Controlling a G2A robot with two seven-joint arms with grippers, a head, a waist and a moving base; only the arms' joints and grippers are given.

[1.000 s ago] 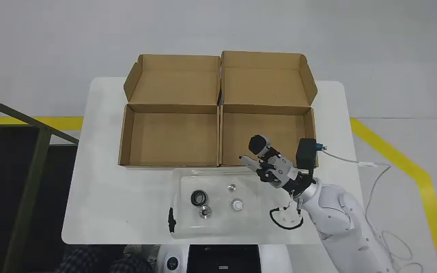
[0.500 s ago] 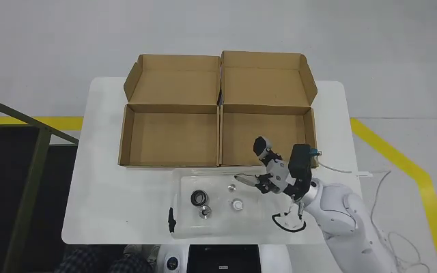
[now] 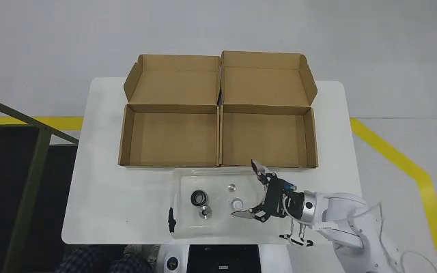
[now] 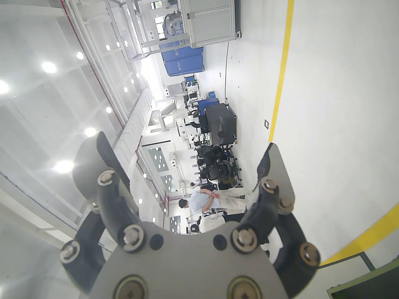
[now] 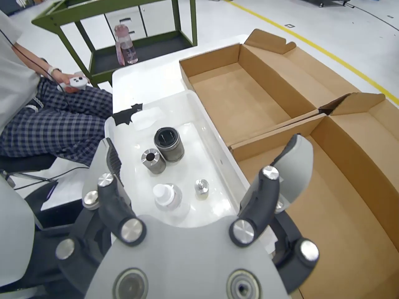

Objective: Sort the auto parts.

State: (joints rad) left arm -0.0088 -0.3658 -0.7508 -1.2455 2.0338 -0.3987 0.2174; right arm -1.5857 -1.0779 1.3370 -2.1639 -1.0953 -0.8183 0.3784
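**Top view:** The right gripper (image 3: 244,189) hangs over the right end of the clear tray (image 3: 205,171), its two fingers spread wide. The tray sits on the white table (image 3: 102,170) and holds four parts. A small metal knob (image 3: 231,185) and a white-capped bottle (image 3: 237,204) lie just left of the open fingers. A steel cylinder (image 3: 205,213) and a black sleeve (image 3: 199,197) lie farther left, well apart from the gripper. Behind the tray two open cardboard boxes stand side by side, the left box (image 3: 171,140) and the right box (image 3: 266,136).

**Left wrist view:** The left gripper (image 4: 185,144) faces a hall floor marked with a yellow line (image 4: 282,73). Its fingers are parted.

**Right wrist view:** The right gripper (image 5: 202,144) frames the tray between its spread fingers.
- The bottle (image 5: 166,196), clear-bodied with a white cap, stands upright nearest the gripper.
- The knob (image 5: 201,188) sits beside the bottle, on the side toward the boxes.
- The cylinder (image 5: 152,160) stands upright beyond them, with a dark bore in its top face.
- The sleeve (image 5: 168,144), a taller dark hollow tube, stands just beside the cylinder. Whether the two touch cannot be told.
- A green cart (image 5: 124,10) stands past the table.
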